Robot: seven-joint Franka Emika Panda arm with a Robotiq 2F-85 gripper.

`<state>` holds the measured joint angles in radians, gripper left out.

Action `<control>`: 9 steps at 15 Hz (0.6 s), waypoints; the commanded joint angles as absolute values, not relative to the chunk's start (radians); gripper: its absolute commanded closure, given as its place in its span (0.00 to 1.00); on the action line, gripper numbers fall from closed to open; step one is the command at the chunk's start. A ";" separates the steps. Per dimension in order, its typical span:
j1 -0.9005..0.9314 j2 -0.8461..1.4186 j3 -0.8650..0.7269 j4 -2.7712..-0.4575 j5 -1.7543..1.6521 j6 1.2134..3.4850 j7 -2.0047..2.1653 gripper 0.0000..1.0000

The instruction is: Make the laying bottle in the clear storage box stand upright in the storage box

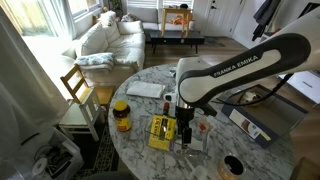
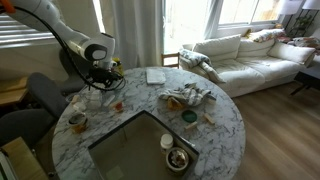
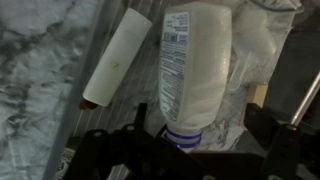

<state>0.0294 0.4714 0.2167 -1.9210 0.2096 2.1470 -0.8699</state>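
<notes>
1. Couch (image 1: 105, 40) (image 2: 250, 50): pale, well apart from the clear box, beyond the table's far edge in both exterior views.
2. Round marble table (image 1: 135, 145) (image 2: 225, 115): bears the clear box and all the smaller things.
3. Robot arm (image 1: 240, 65) (image 2: 50, 25): white, arches over the table and bends down right above the clear box.
4. Yellow packet (image 1: 160, 132): lies flat inside the clear box, on the side facing the orange-lidded jar.
5. Clear box (image 1: 196, 142) (image 2: 98, 97): shallow and see-through, sits on the marble near the table's edge, directly under the wrist.
6. Orange-lidded jar (image 1: 121, 113): stands upright outside the clear box, past the yellow packet and near the table's rim.
7. Gripper (image 1: 185, 130) (image 2: 100, 82) (image 3: 190, 142): hangs low over the clear box. In the wrist view it is dark and blurred along the bottom edge, fingers spread apart on either side of the bottle's capped end, released and not pressing on it as far as can be seen.
8. Pale bottle (image 3: 195, 65): lies on its side inside the clear box, printed label facing up, cap end with a blue ring pointing towards the gripper. Too small to pick out in the exterior views.
9. Slim tube (image 3: 115, 60): also lies flat in the clear box, just beside the pale bottle but not touching it, tilted along the box's wall, with marble showing beyond that wall.
</notes>
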 commanded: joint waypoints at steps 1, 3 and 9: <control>0.038 0.503 0.220 -1.884 0.180 2.108 -0.883 0.00; 0.043 0.516 0.219 -1.879 0.173 2.108 -0.879 0.00; 0.066 0.548 0.208 -1.881 0.142 2.151 -0.828 0.00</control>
<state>0.0418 0.5169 0.2162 -1.8911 0.1800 2.1326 -0.8699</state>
